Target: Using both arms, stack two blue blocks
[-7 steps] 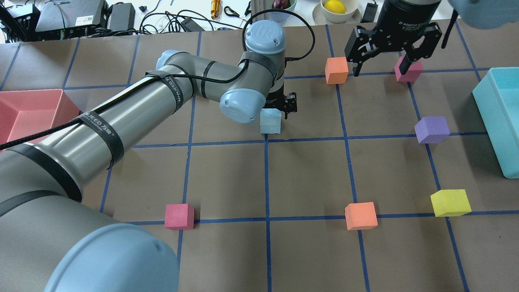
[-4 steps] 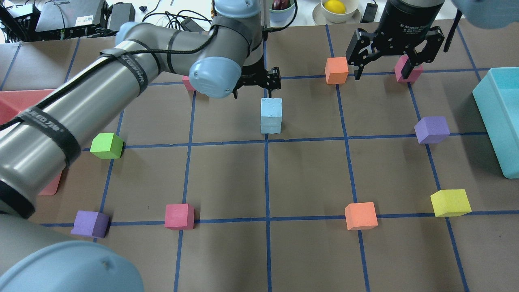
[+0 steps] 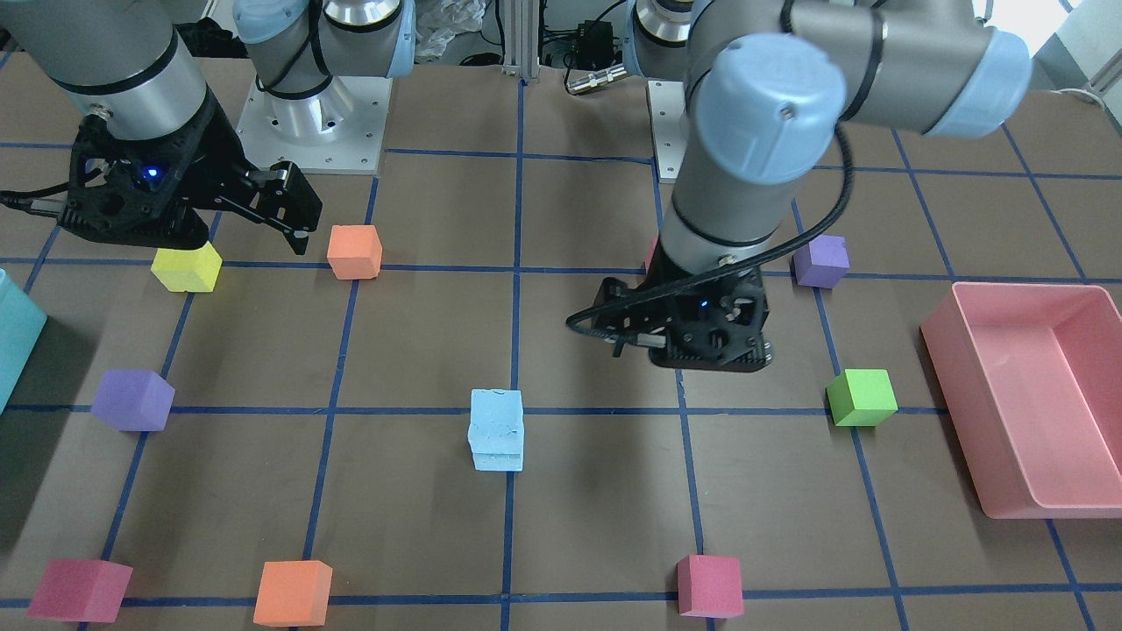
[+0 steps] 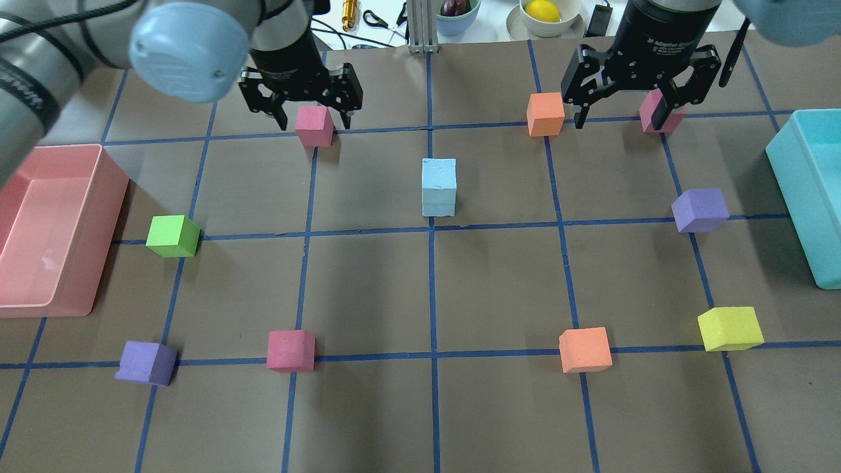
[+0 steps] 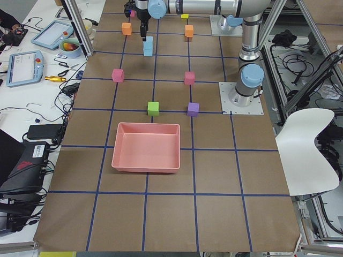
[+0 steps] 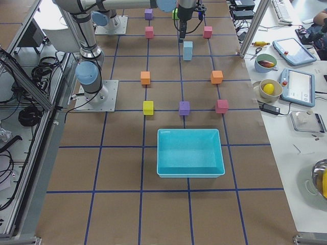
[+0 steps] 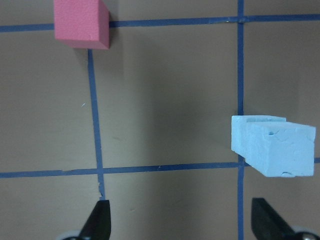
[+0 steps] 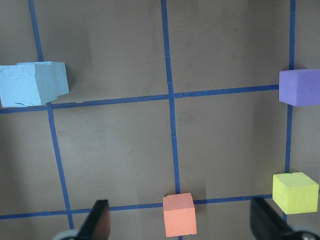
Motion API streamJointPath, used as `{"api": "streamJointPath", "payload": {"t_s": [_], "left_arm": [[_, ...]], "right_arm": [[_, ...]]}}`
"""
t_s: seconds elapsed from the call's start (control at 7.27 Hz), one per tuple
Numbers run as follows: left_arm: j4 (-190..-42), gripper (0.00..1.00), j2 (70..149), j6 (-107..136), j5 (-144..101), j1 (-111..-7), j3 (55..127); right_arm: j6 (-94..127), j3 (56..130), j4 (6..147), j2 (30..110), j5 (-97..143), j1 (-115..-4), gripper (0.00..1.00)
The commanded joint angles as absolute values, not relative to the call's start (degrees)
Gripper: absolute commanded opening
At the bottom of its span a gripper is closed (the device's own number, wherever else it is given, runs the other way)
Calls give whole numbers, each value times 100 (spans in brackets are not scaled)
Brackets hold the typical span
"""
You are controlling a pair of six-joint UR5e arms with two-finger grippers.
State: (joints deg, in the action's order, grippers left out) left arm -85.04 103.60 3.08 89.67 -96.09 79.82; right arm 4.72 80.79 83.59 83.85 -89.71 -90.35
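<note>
The two blue blocks stand stacked one on the other near the table's middle, free of both grippers. The stack also shows in the front-facing view, the left wrist view and the right wrist view. My left gripper is open and empty, raised over bare table to the left, well away from the stack. My right gripper is open and empty, raised over bare table to the right of the stack.
A pink bin sits at the left edge and a teal bin at the right edge. Green, purple, yellow, orange, pink and purple cubes lie scattered around.
My left arm has drawn back from the blue stack toward the left, its gripper now over bare table. The stack stays standing. The right gripper has barely moved.
</note>
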Motion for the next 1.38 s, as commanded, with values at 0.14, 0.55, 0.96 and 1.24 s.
{"api": "streamJointPath", "payload": {"t_s": [0.14,0.55,0.96,1.24], "left_arm": [[-9253,100,9170,26,8983,-8940,8364],[-8537,100,9034,-18,9009,-8894,8693],[-8622,100,9000,-26,8974,-8904,8640],[-8622,100,8974,-53,9000,-8877,8657]], "right_arm": [[457,8086,8376,8394,-9026,-9035,100],[492,8086,8341,8499,-9044,-9018,100],[483,8095,8332,8499,-9044,-8939,100],[492,8095,8323,8499,-9053,-8938,100]]}}
